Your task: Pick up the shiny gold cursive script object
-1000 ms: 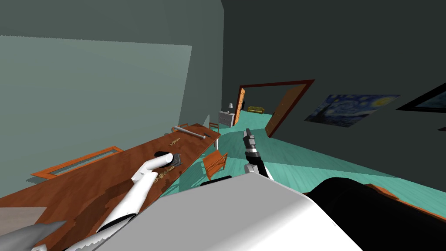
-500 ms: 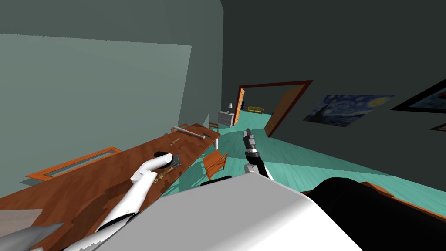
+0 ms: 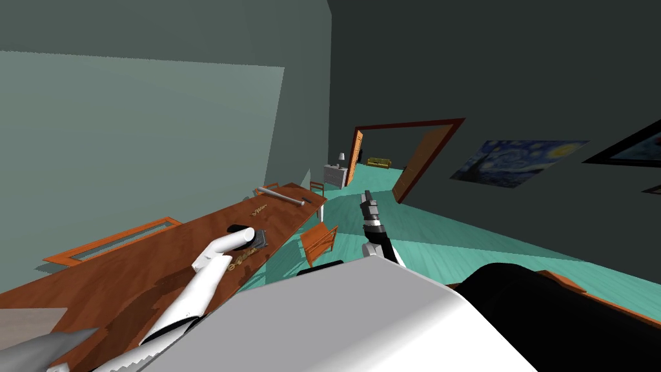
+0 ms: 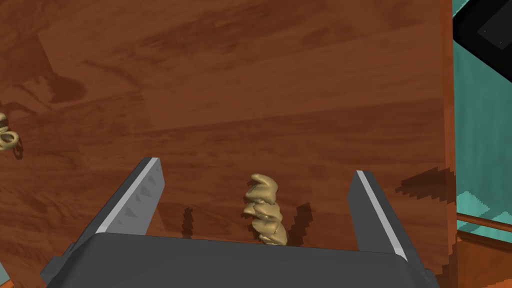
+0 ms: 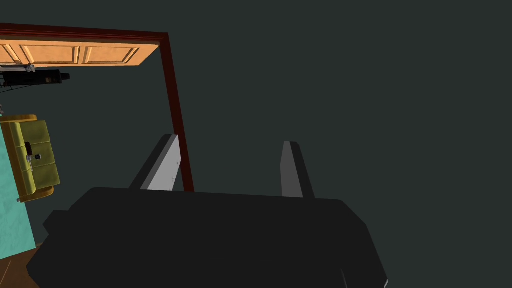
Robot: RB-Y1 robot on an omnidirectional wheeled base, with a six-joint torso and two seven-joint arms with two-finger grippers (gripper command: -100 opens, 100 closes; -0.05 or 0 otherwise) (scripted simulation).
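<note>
Little has shifted: open left gripper [image 4: 256,169] straddles shiny gold cursive script object [image 4: 265,216] on brown wooden desk [image 4: 250,75]; closing and lifting remain.

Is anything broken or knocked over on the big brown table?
No, nothing stands out. The gold script object sits on the brown table, inside the open left tool, not yet gripped. Nothing is spilled or cracked. Things look slanted in the head view, but that is the camera's tilt.
</note>
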